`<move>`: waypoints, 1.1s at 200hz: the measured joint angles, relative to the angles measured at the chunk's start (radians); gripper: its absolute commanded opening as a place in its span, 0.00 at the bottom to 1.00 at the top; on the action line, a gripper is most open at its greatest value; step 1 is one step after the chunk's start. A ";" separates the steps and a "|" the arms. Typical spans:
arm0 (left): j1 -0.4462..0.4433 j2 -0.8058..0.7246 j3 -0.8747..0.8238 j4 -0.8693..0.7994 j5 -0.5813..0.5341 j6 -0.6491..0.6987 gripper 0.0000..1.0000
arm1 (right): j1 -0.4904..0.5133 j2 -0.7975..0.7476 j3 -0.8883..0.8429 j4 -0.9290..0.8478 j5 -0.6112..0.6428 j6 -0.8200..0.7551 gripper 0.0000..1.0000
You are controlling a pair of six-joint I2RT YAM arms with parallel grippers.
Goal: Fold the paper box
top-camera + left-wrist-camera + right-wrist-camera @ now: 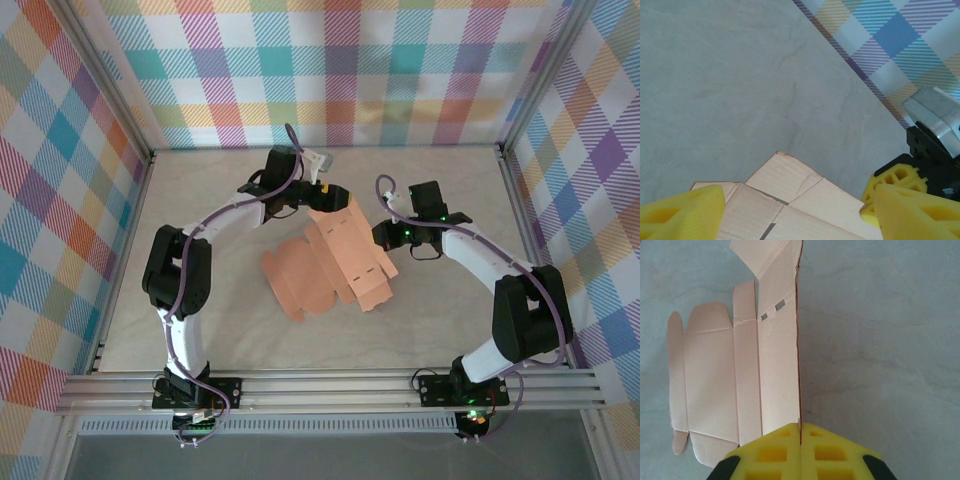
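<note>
Task progress is judged early. The paper box (330, 262) lies at the centre of the worktop (200, 320), mostly a flat die-cut sheet. Its 3 o'clock panel appears lifted, and the other walls, flaps and tabs are not yet folded.

- **Right wrist view:** the right hand (801, 429) is clamped on that panel's edge.
- **Left wrist view:** the left hand (795, 200) stands wide and holds nothing, over the sheet's 12 o'clock end.
- **Top view:** gives most of the outline of the sheet.
</note>
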 measured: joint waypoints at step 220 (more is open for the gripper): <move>0.008 0.089 0.114 -0.259 0.234 0.264 0.65 | -0.008 0.034 0.072 -0.057 -0.135 0.000 0.00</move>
